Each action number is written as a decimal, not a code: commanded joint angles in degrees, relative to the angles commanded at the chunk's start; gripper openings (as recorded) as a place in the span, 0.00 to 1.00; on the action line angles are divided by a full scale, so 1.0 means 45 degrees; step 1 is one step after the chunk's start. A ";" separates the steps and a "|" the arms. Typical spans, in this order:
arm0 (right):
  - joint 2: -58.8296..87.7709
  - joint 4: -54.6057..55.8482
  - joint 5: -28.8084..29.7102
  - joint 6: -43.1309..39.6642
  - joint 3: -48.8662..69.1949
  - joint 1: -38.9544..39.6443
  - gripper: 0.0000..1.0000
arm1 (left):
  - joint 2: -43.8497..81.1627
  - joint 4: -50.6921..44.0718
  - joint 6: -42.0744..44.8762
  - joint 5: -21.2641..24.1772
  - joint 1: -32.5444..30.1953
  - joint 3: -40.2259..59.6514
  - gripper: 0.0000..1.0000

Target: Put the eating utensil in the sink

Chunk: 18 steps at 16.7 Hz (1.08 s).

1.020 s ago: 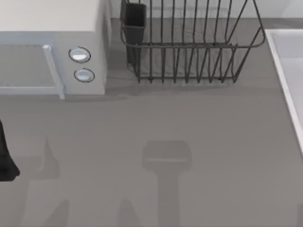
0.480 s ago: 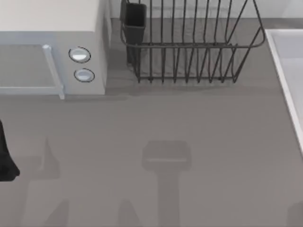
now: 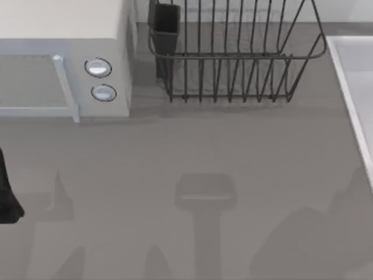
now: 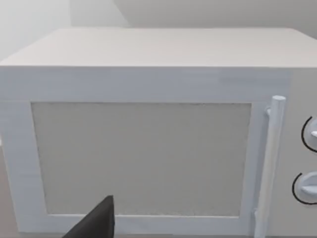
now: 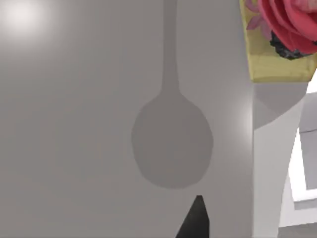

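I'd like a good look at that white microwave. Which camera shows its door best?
The left wrist view: it faces the microwave head on, showing the door panel, handle and knob edges. The top view looks down on it, with door foreshortened. The right wrist view faces elsewhere.

No text, label, brand or number can be read anywhere. The microwave [image 3: 64, 58] at the top view's upper left has two knobs [image 3: 98, 67] with no readable markings, and its door in the left wrist view is plain.

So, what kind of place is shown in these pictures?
Most likely a kitchen counter, rendered in simulation: a white microwave with two knobs, a black wire dish rack beside it, and a sink at the right edge.
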 joint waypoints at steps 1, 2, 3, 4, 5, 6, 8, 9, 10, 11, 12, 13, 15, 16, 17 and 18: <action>0.0910 -0.0403 0.0005 0.0274 0.1317 0.0300 0.00 | 0.0000 0.0000 0.0000 0.0000 0.0000 0.0000 1.00; 0.1848 -0.0820 0.0007 0.0575 0.2729 0.0616 0.00 | 0.0000 0.0000 0.0000 0.0000 0.0000 0.0000 1.00; 0.2807 -0.1247 0.0008 0.0899 0.4201 0.0942 0.00 | 0.0000 0.0000 0.0000 0.0000 0.0000 0.0000 1.00; 0.3774 -0.1676 0.0007 0.1239 0.5698 0.1275 0.00 | 0.0000 0.0000 0.0000 0.0000 0.0000 0.0000 1.00; 0.4733 -0.2098 0.0006 0.1593 0.7185 0.1613 0.00 | 0.0000 0.0000 0.0000 0.0000 0.0000 0.0000 1.00; 0.5663 -0.2506 0.0005 0.1955 0.8634 0.1951 0.00 | 0.0000 0.0000 0.0000 0.0000 0.0000 0.0000 1.00; 0.7403 -0.3245 0.0011 0.2695 1.1322 0.2616 0.00 | 0.0000 0.0000 0.0000 0.0000 0.0000 0.0000 1.00; 0.8202 -0.3563 0.0020 0.3069 1.2527 0.2938 0.00 | 0.0000 0.0000 0.0000 0.0000 0.0000 0.0000 1.00; 0.8939 -0.3841 0.0032 0.3437 1.3622 0.3248 0.00 | 0.0000 0.0000 0.0000 0.0000 0.0000 0.0000 1.00; 0.9603 -0.4080 0.0048 0.3790 1.4589 0.3540 0.00 | 0.0000 0.0000 0.0000 0.0000 0.0000 0.0000 1.00; 1.0176 -0.4281 0.0066 0.4120 1.5426 0.3806 0.00 | 0.0000 0.0000 0.0000 0.0000 0.0000 0.0000 1.00; 1.0652 -0.4443 0.0085 0.4419 1.6131 0.4042 0.00 | 0.0000 0.0000 0.0000 0.0000 0.0000 0.0000 1.00; 1.1340 -0.4658 0.0121 0.4898 1.7142 0.4404 0.00 | 0.0000 0.0000 0.0000 0.0000 0.0000 0.0000 1.00; 1.1552 -0.4718 0.0134 0.5056 1.7445 0.4520 0.00 | 0.0000 0.0000 0.0000 0.0000 0.0000 0.0000 1.00; 1.1665 -0.4751 0.0142 0.5144 1.7613 0.4584 0.00 | 0.0000 0.0000 0.0000 0.0000 0.0000 0.0000 1.00; 1.1690 -0.4758 0.0144 0.5164 1.7651 0.4599 0.00 | 0.0000 0.0000 0.0000 0.0000 0.0000 0.0000 1.00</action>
